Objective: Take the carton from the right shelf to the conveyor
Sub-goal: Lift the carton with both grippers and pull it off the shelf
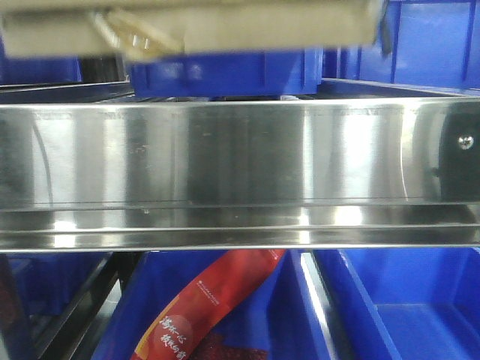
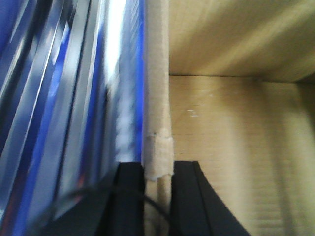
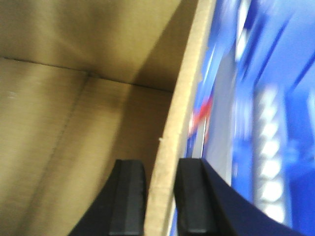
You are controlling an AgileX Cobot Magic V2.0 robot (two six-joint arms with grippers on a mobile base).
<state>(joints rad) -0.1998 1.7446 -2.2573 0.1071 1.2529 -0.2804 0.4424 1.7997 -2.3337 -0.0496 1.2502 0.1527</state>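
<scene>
The black left fingers (image 2: 128, 177) and right fingers (image 3: 129, 196) each clamp a thin corrugated wall of the brown carton (image 1: 187, 30) above the shiny steel shelf (image 1: 225, 165).

Left gripper (image 2: 157, 169): two matte black fingers (image 2: 129, 201), blocky, flat-topped, with straight inner faces. A thin dark cable (image 2: 98, 188) arcs across in front of them. Right gripper (image 3: 161, 167): matching black pads (image 3: 129, 196), rounded upper corners, the outer one flaring wider toward its base.
</scene>
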